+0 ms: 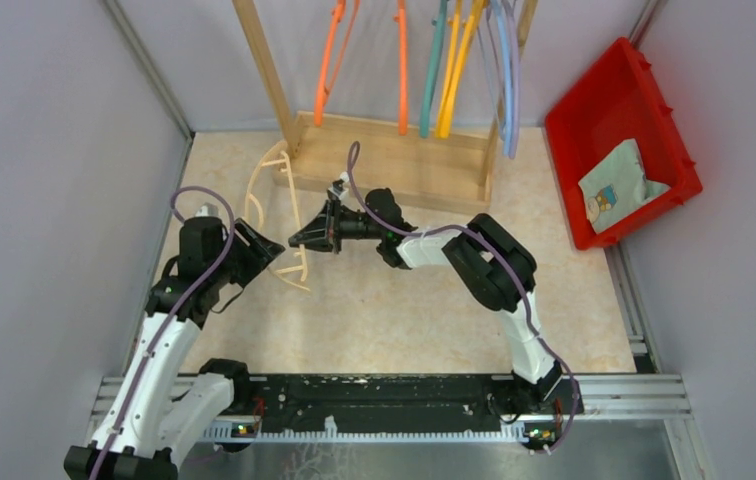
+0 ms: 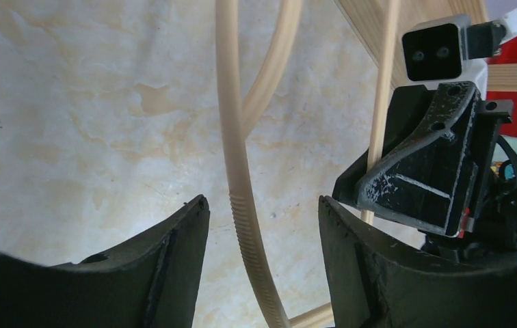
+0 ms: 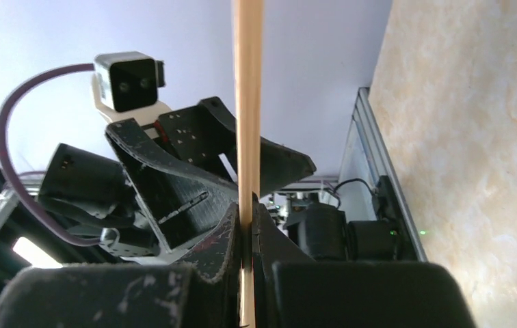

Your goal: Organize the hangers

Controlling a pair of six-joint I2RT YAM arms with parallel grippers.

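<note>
A beige hanger [image 1: 291,200] is held tilted in the air over the table in front of the wooden rack [image 1: 394,165]. My right gripper [image 1: 304,238] is shut on its thin straight bar [image 3: 247,102], the pads pinching it [image 3: 247,222]. My left gripper [image 1: 269,250] is open, and the hanger's ribbed curved arm [image 2: 232,150] passes between its fingers [image 2: 262,212] without touching either. Orange [image 1: 329,60], teal [image 1: 434,60], yellow [image 1: 454,70] and light blue and lavender hangers [image 1: 506,80] hang on the rack.
A red bin [image 1: 654,90] stands at the back right with a packet [image 1: 619,185] in it. Grey walls close in left and right. The two grippers face each other closely; the right one shows in the left wrist view [image 2: 433,171].
</note>
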